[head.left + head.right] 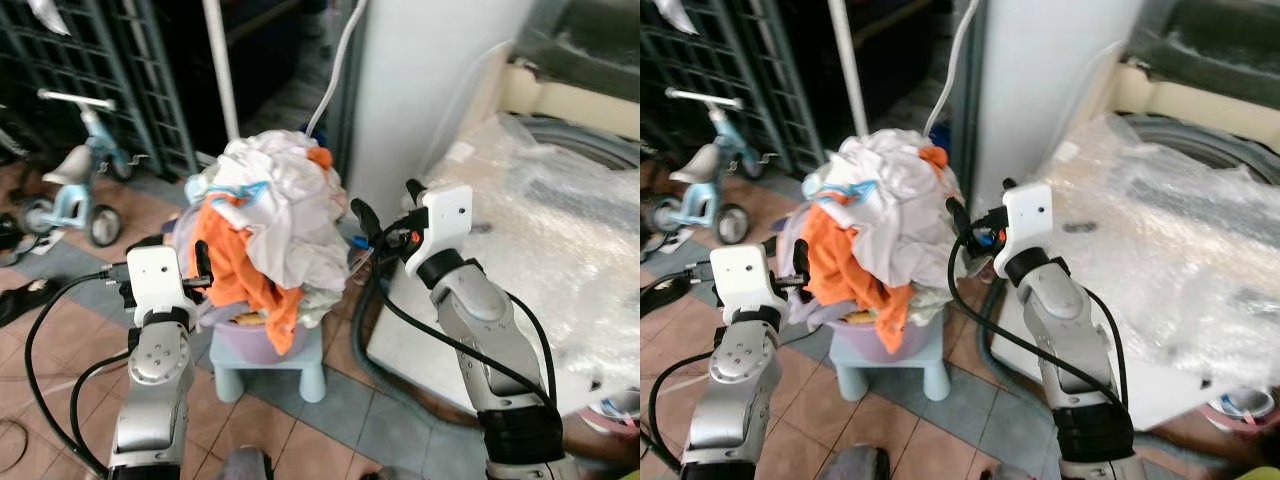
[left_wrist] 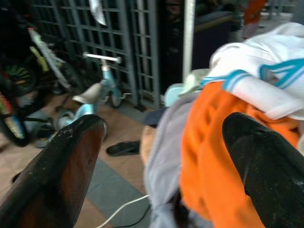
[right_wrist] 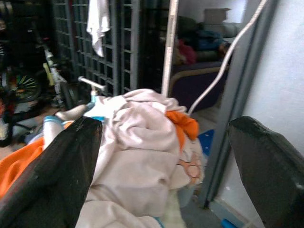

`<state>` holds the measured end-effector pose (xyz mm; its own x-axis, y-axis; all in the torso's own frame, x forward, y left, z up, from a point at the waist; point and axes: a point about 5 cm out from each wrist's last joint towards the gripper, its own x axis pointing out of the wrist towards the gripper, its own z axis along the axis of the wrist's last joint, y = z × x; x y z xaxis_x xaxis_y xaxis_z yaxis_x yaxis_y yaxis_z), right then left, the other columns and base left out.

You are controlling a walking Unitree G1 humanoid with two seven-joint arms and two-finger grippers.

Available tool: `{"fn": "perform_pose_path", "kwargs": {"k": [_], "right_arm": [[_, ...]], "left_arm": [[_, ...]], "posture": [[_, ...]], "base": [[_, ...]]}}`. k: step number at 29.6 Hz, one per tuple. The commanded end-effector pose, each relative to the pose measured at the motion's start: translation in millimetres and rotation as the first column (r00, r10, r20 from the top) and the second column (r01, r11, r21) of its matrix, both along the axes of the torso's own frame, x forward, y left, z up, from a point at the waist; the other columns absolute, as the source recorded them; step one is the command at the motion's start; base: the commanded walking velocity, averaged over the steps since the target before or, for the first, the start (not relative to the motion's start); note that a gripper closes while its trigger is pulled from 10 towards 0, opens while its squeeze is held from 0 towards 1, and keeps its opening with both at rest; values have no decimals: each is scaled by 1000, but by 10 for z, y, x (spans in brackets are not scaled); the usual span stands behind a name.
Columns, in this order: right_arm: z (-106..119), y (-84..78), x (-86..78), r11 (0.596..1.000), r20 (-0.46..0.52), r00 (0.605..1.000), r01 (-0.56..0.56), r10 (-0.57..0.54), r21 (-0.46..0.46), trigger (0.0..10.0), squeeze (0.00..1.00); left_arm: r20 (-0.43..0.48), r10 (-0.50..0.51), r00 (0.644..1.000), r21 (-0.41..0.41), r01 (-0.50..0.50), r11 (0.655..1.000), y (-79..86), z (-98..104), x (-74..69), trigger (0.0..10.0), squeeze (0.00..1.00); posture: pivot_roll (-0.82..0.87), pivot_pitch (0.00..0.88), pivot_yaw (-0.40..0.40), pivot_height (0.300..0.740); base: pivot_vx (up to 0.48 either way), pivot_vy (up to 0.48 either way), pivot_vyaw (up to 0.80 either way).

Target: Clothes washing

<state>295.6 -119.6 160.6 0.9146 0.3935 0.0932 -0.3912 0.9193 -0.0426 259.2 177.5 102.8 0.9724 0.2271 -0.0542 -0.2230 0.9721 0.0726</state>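
A heap of laundry (image 1: 275,215), mostly white with an orange garment (image 1: 235,268) hanging down its front, overflows a lavender basin (image 1: 258,342) on a small light-blue stool (image 1: 272,376). My left gripper (image 1: 175,258) is at the heap's left side, open, with the orange cloth (image 2: 213,156) beyond its fingers. My right gripper (image 1: 388,206) is open at the heap's right side, a little higher, its fingers pointing at the white clothes (image 3: 137,156) without touching them. The washing machine (image 1: 560,230) stands on the right under clear plastic wrap.
A white wall panel (image 1: 430,70) with a pale hose (image 1: 335,60) rises behind the heap. Dark hoses (image 1: 368,340) run over the tiled floor by the machine. A child's light-blue tricycle (image 1: 75,185), a slipper (image 1: 20,296) and a metal grille (image 1: 130,70) are on the left.
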Motion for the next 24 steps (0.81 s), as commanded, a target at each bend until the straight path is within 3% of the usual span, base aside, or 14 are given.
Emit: {"fn": "perform_pose_path", "kwargs": {"k": [1, 8, 12, 17, 20, 21, 24], "right_arm": [[1, 13, 25, 1000, -7, 1000, -14, 14, -15, 10000, 0], [-57, 41, 5, 998, -19, 999, -36, 35, -60, 10000, 0], [-76, 55, -3, 997, -30, 998, -48, 47, -64, 10000, 0], [-122, 71, -6, 994, -52, 996, -70, 66, -84, 10000, 0], [-157, 125, -31, 983, -64, 989, -139, 132, -118, 10000, 0], [-149, 146, -46, 972, -39, 987, -161, 157, -172, 10000, 0], [-157, 155, -52, 972, -41, 986, -166, 161, -169, 10000, 0]], "left_arm": [[-1, 3, 1000, 0, -3, 1000, 6, 11, -6, 10000, 0], [-7, 1, 1000, -4, -1, 1000, 6, 1, -9, 10000, 0], [-9, -3, 1000, -6, 3, 1000, 2, 1, -8, 10000, 0], [-8, -9, 1000, -8, 9, 1000, -7, 1, -4, 10000, 0], [-7, -12, 1000, -11, 11, 1000, -13, 0, -3, 10000, 0], [-7, -11, 1000, -11, 11, 1000, -14, -2, -2, 10000, 0], [-9, -9, 1000, -10, 9, 1000, -15, -4, -3, 10000, 0]], "posture": [[-37, 0, 2, 740], [-40, 0, 5, 740], [-41, 0, 6, 740], [-39, 0, 2, 740], [-39, 0, 1, 740], [-38, 0, -1, 740], [-37, 0, -2, 740]], "base": [[0, 0, 756], [34, 0, 677], [120, 0, 222], [297, 0, 0], [407, 0, 0], [435, 0, 800], [420, 0, 800]]}}
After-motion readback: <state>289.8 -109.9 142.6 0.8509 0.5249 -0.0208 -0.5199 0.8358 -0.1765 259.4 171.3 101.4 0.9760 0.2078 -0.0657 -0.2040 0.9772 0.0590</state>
